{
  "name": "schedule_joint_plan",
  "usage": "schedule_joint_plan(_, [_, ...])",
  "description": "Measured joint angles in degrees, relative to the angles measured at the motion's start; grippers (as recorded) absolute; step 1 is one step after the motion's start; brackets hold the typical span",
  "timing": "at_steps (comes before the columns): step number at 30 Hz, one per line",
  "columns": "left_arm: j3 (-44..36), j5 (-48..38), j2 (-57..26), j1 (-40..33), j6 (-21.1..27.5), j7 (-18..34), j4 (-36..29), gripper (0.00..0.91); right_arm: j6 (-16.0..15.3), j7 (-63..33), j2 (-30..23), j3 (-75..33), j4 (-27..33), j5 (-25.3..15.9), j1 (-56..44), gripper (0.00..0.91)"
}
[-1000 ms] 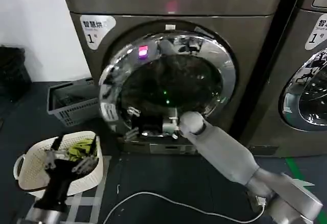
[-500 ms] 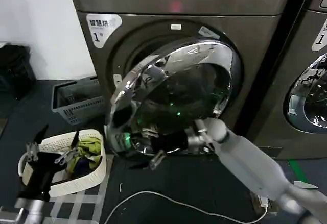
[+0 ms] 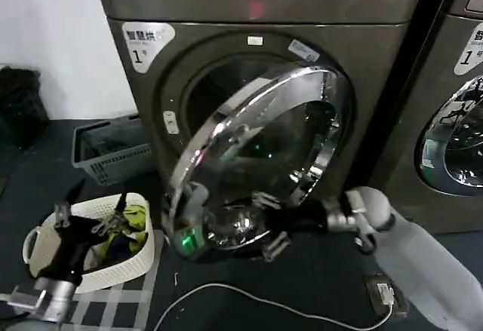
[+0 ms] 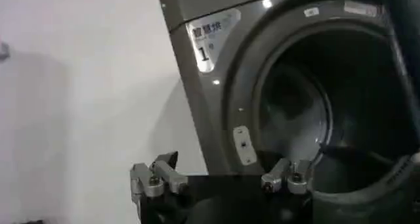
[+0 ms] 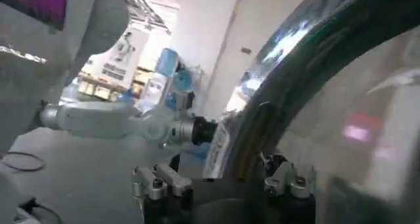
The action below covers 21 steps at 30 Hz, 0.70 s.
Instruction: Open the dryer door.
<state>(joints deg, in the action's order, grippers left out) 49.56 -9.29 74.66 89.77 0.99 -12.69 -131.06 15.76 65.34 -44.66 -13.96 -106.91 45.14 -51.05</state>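
The bronze-grey dryer (image 3: 143, 97) with its "1" sticker fills the middle of the head view. The dryer door (image 3: 264, 157), a chrome ring around dark glass, stands swung partly out from the left side, baring the dark drum opening (image 3: 219, 90). My right gripper (image 3: 270, 223) is at the door's lower edge, open, with the chrome rim (image 5: 262, 120) running between its spread fingers (image 5: 222, 179). My left gripper (image 3: 87, 214) hangs open and idle above the white basket at the lower left. From its wrist, the left gripper (image 4: 220, 179) faces the dryer (image 4: 216, 94) and its drum opening (image 4: 295, 113).
A white basket (image 3: 45, 271) holding green cloth sits on the floor at the lower left. A grey crate (image 3: 106, 150) stands by the dryer's left side. A white cable (image 3: 249, 297) lies across the dark floor. A neighbouring machine (image 3: 453, 120) stands at the right.
The door has swung farther out from the dryer, from almost shut to partly open. My right gripper has drawn back and to the right with the door's lower edge.
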Motion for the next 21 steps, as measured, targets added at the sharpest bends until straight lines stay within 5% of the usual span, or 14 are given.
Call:
schedule_joint_plan(9, [-3.9, -4.0, -6.1, -6.5, 0.7, -0.4, 5.5, 0.907, 5.6, -9.3, -3.3, -23.0, -7.4, -3.9, -22.9, 0.907])
schedule_joint_plan(14, [-8.6, -5.1, -9.5, -11.7, 0.6, -1.5, 9.7, 0.907, 8.7, -19.1, -9.0, -37.0, -11.1, -10.5, -35.8, 0.907])
schedule_joint_plan(21, [-18.3, -6.1, -12.7, -20.1, 0.0, -1.7, 14.6, 0.907, 3.3, -41.0, -19.5, -52.1, -13.4, -23.6, -48.5, 0.907])
